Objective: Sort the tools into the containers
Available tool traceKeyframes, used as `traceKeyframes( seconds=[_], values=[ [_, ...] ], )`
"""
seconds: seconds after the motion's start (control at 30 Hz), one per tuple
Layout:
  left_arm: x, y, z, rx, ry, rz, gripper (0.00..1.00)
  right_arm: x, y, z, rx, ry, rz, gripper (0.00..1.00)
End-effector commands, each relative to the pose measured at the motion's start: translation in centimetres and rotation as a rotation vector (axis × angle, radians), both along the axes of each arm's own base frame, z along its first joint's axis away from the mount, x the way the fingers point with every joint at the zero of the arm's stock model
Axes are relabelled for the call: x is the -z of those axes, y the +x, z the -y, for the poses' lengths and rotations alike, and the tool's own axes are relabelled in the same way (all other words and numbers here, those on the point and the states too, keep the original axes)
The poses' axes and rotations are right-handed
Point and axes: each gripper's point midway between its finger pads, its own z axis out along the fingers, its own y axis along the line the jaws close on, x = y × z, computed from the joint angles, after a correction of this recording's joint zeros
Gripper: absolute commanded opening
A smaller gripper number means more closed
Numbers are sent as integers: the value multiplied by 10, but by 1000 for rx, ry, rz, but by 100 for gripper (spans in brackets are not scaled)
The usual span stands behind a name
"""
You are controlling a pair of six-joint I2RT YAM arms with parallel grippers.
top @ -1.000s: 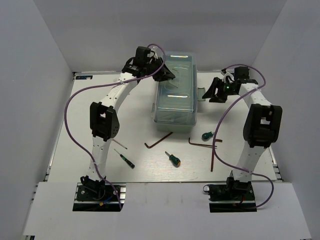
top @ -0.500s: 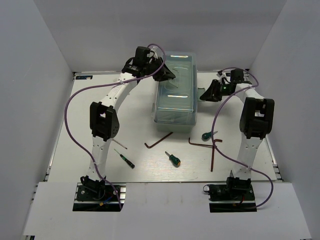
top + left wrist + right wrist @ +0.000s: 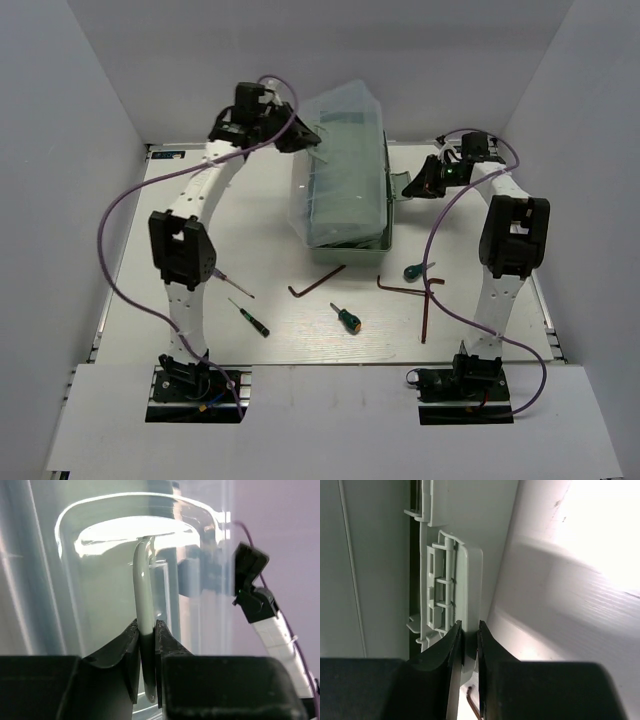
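The toolbox (image 3: 350,215) is found at 12 o'clock on the worktop (image 3: 260,250). Its lid (image 3: 345,115) is held partly raised by the left gripper (image 3: 146,630), which is clamped on the handle (image 3: 142,585). The right gripper (image 3: 468,630) is pinched on the latch (image 3: 451,580). No tool is judged sorted: hex keys (image 3: 315,282) and screwdrivers (image 3: 348,319) lie loose at 6 o'clock of the box.

A white table (image 3: 300,338) stands enclosed by plain pale walls (image 3: 80,120).

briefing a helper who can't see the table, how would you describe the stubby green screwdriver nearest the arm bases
Find the pale green toolbox at the back of the table and come toward the near edge, past the dark hex key in front of it. The stubby green screwdriver lies alone there; the other green one sits further right, by the right arm's purple cable.
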Motion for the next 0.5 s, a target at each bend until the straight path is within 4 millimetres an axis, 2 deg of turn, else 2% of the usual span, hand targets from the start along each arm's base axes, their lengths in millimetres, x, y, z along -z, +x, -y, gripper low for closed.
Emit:
traceKeyframes(
  seconds=[0.0,0.07,0.13,0.2,0.33,0.37,0.47],
  values=[
    [-41,14,-123,-258,161,111,0,-29,33,60,91,-209,195,0],
    [-23,14,-144,-283,199,69,0,-24,32,67,106,-227,181,0],
    [-8,9,-152,-286,228,39,0,-24,31,70,112,-233,179,0],
    [4,5,-171,-321,259,14,0,-23,30,71,115,-238,174,0],
    [22,1,-183,-319,292,-12,1,-25,28,70,112,-224,172,0],
    [21,0,-182,-311,285,-12,6,-25,28,70,112,-216,168,0],
    [28,2,-186,-307,289,-26,25,-34,23,60,66,-150,183,41]
  ],
)
